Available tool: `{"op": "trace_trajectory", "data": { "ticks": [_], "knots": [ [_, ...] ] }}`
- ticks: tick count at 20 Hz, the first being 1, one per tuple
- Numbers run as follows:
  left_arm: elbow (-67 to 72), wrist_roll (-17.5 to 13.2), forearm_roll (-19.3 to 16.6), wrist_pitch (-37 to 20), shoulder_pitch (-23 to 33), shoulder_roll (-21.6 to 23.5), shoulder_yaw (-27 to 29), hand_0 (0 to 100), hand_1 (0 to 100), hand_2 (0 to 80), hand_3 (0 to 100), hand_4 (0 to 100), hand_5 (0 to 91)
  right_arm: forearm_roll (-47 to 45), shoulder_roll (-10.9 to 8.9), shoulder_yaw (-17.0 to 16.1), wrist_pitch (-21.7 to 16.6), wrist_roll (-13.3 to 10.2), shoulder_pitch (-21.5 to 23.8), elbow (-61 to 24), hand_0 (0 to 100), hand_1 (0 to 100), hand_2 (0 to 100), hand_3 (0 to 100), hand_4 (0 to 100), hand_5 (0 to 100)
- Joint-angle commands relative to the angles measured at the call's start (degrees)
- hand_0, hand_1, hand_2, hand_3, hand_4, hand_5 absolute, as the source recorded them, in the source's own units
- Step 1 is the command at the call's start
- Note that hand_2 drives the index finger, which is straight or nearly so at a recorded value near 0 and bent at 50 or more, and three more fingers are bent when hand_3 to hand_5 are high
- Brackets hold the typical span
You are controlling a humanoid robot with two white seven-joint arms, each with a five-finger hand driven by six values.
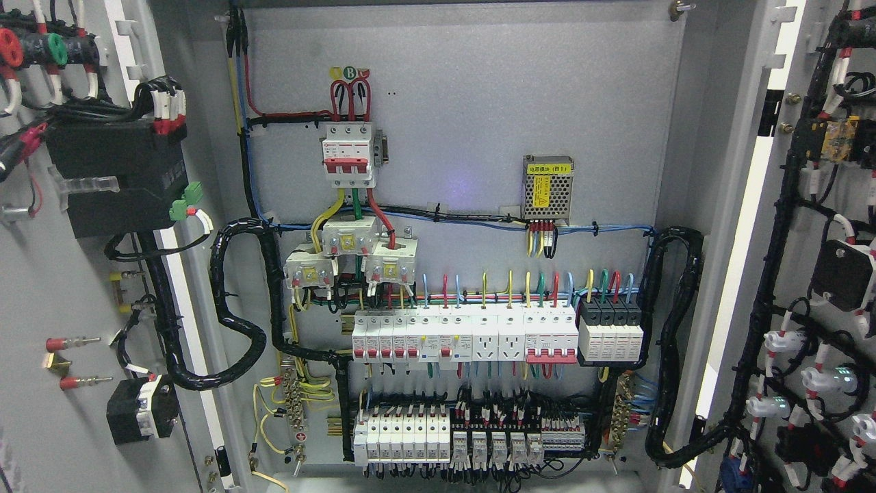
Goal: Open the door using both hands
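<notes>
Already both doors stand swung wide, left door (pixel 61 287) and right door (pixel 821 274) flanking the cabinet (pixel 465 137), with no hand in view to place them against or judge; each looks stiff, wiring-heavy steel, best held by its bare edge

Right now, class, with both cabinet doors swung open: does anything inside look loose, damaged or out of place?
Nothing stands out. The back panel carries its breaker rows level, and the black cable looms are tied in tidy runs. The left door and right door hang open with their parts mounted. No robot hand shows.
</notes>
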Motion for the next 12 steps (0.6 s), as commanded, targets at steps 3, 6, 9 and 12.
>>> {"op": "trace_trajectory", "data": {
  "ticks": [3, 6, 9, 12],
  "knots": [
    [-31.60, -0.04, 0.35, 0.01, 5.46, 2.02, -6.15, 0, 0, 0.0, 0, 4, 0.0, 0.10, -4.67, -10.98, -7.07, -0.04, 7.90, -6.99, 0, 0, 0, 0, 0, 0],
    [-40.91, -0.04, 0.96, -0.16, 8.10, 3.96, -8.35, 0, 0, 0.0, 0, 4, 0.0, 0.01, -5.81, -14.15, -8.48, -0.04, 9.21, -7.07, 0, 0, 0, 0, 0, 0],
    [-48.13, -0.13, 2.02, -0.86, 11.35, 6.07, -10.11, 0, 0, 0.0, 0, 4, 0.0, -0.07, -5.55, -16.62, -9.45, -0.13, 10.53, -8.21, 0, 0, 0, 0, 0, 0],
    [-53.15, -0.04, 2.81, -4.28, 14.34, 7.30, -11.87, 0, 0, 0.0, 0, 4, 0.0, -0.07, -5.46, -18.02, -9.54, -0.21, 11.94, -10.93, 0, 0, 0, 0, 0, 0]
  ]
}}
